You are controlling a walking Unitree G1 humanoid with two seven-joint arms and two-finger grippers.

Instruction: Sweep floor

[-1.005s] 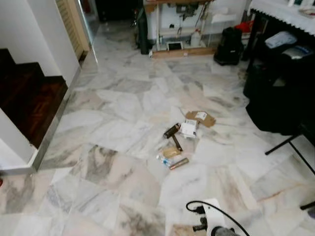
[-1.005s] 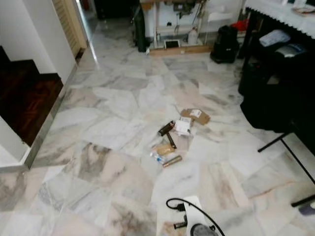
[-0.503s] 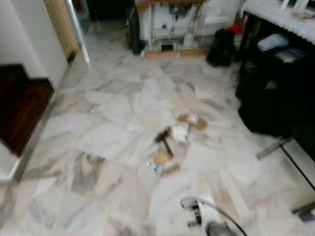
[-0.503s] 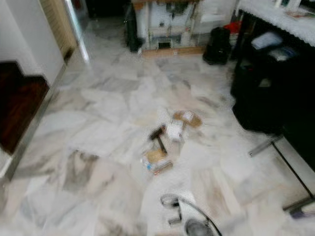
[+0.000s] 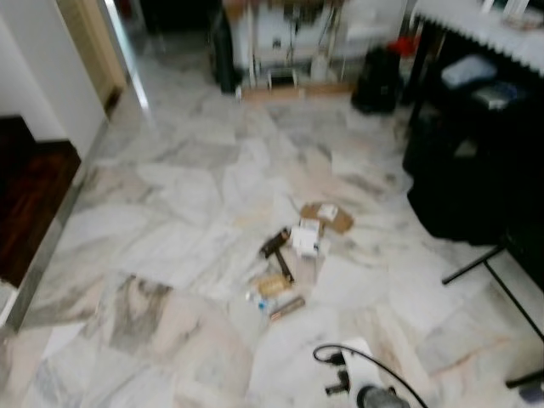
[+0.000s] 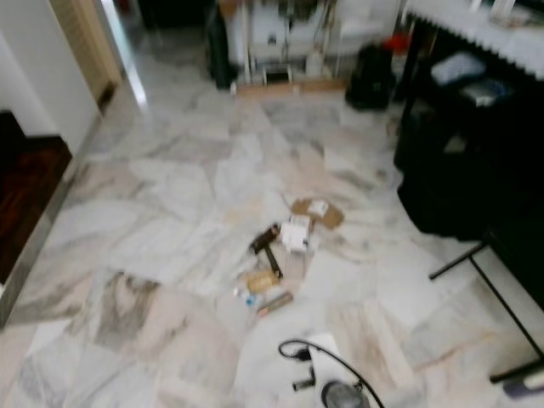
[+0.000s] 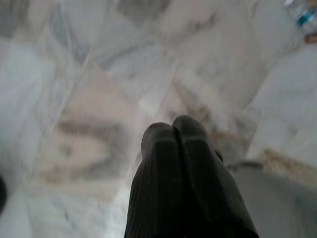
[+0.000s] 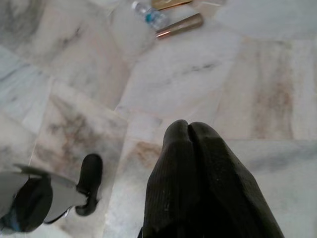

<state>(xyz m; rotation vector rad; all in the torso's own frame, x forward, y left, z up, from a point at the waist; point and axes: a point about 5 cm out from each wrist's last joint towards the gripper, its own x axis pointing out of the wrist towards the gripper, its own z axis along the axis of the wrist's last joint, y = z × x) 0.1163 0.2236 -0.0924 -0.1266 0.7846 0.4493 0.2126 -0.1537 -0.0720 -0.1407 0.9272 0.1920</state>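
Both grippers hang over bare floor with fingers pressed together, holding nothing: left gripper (image 7: 173, 130) and right gripper (image 8: 188, 130), each seen from its own wrist camera. Marble floor (image 5: 170, 195), white with grey and tan veining, spans the room. Black furniture (image 5: 476, 161) stands along the robot's right; a dark stair landing (image 5: 30, 204) lies to its left. Litter pile (image 5: 293, 251) sits mid-floor, ahead of the robot: a brown cardboard piece (image 5: 327, 215), a white packet (image 5: 306, 238) beside it, a brown tube (image 8: 179, 26) and a small clear bottle (image 8: 149, 15) nearest the robot.
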